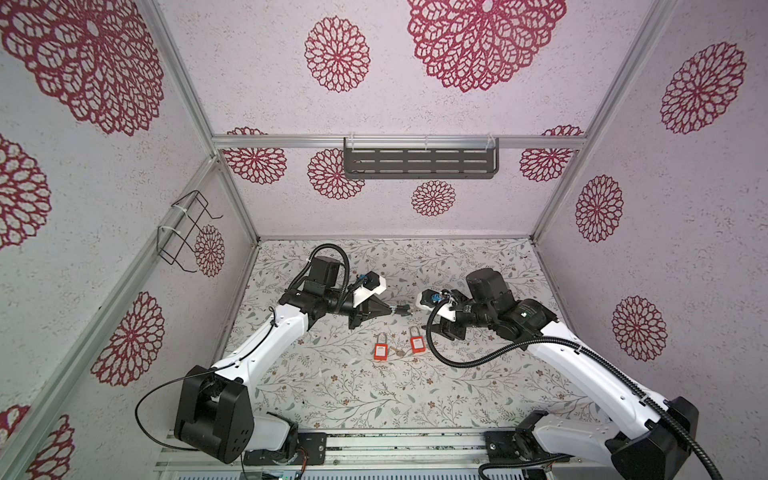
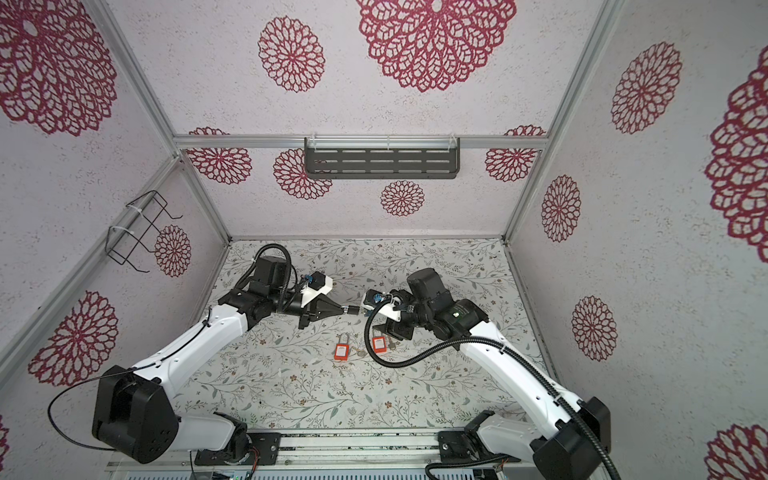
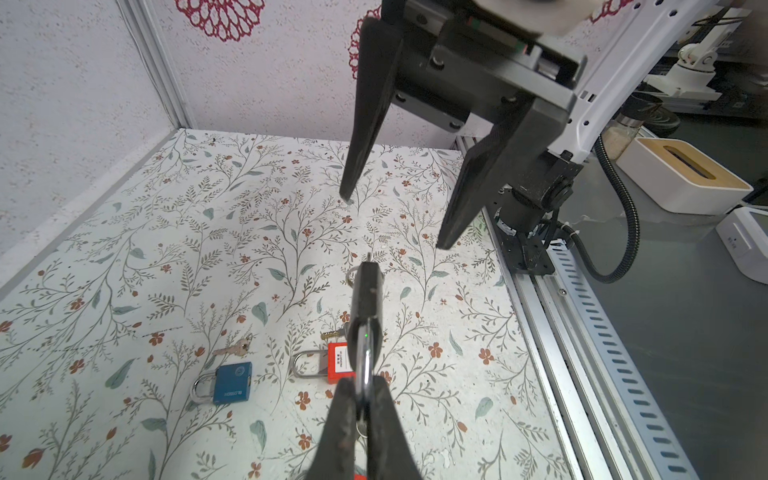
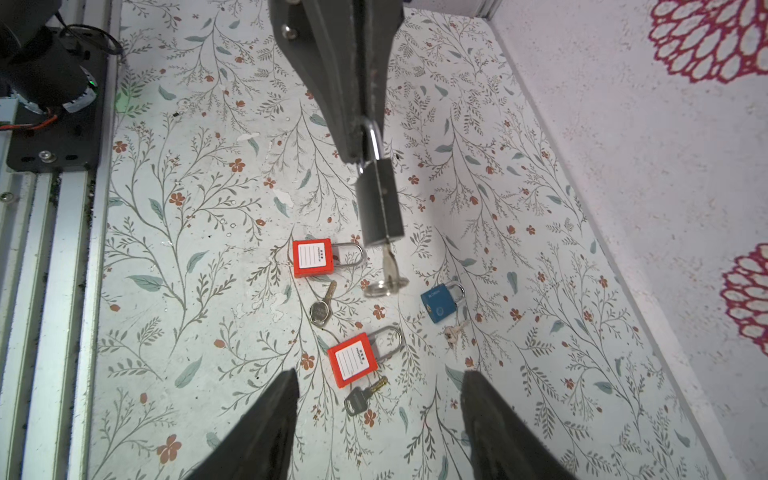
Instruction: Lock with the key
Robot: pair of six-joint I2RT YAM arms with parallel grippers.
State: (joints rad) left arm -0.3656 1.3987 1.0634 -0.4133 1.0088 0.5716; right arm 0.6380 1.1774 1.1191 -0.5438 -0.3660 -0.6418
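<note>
Left wrist view, left gripper (image 3: 365,384) clamping grey padlock (image 3: 366,295), key (image 3: 351,275) mostly hidden

dk grey lock (image 4: 380,203), blue lock (image 4: 439,305), floral tbl (image 4: 199,249)

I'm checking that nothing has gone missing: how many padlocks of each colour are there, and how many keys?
Red padlocks: 2
Blue padlock: 1
Dark grey padlock: 1
Keys: 4
Total: 8
</note>
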